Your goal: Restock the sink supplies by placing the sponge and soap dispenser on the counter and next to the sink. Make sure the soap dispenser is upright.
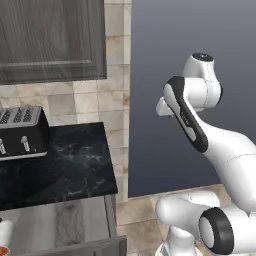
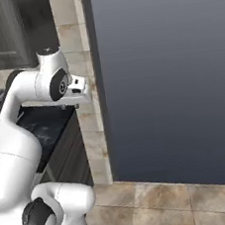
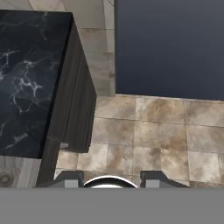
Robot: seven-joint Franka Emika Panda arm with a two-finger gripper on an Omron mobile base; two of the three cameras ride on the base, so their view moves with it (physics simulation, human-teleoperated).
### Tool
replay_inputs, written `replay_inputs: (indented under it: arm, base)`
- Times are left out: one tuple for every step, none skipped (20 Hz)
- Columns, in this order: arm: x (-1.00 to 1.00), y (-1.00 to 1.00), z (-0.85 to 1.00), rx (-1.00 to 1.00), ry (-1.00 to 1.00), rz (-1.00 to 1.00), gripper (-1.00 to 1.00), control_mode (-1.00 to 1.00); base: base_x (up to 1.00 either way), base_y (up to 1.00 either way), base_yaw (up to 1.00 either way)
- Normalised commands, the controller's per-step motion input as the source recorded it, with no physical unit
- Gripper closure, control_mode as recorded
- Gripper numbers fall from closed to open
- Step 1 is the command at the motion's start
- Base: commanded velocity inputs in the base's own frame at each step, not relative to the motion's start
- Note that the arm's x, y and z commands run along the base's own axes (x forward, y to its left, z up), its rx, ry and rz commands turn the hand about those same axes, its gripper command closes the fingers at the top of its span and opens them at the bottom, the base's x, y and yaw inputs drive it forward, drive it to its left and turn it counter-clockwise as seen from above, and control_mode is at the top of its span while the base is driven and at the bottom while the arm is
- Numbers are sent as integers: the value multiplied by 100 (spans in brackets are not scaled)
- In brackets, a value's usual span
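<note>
Glossy black marble-veined worktop (image 1: 65, 165) on dark grey wood cabinets: ended beside tan tiled floor (image 3: 148, 131). Black four-slot toaster (image 1: 20, 132): stood on worktop, left. White cylindrical soap dispenser with orange-red pump (image 1: 4, 239): cut by the frame's lower-left edge, below worktop edge. Gripper (image 3: 108, 180): jaws apart, empty, above floor.

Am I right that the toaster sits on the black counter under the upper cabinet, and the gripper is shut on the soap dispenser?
Not quite. The gripper holds nothing: the hand view shows its fingertips spread over bare floor tiles. The toaster does sit on the black counter under the upper cabinet.
</note>
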Motion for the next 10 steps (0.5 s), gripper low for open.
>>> replay_inputs:
  arm:
    - [-2, 0, 0, 0, 0, 0, -100, -100]
    - [0, 0, 0, 0, 0, 0, -100, 100]
    - [0, 0, 0, 0, 0, 0, -100, 100]
    - [0, 0, 0, 0, 0, 0, -100, 100]
    - [0, 0, 0, 0, 0, 0, -100, 100]
    - [0, 0, 0, 0, 0, 0, -100, 100]
    - [0, 0, 0, 0, 0, 0, -100, 100]
    - [0, 0, 0, 0, 0, 0, -100, 100]
    - [0, 0, 0, 0, 0, 0, -100, 100]
    - [0, 0, 0, 0, 0, 0, -100, 100]
  base:
    - [0, 0, 0]
    - [-52, 0, 0]
    - [-75, 0, 0]
    - [-89, 0, 0]
    - [-100, 0, 0]
    - [-100, 20, 1]
    - [-100, 32, 0]
    - [-100, 42, 0]
    - [-100, 62, 0]
    - [-100, 91, 0]
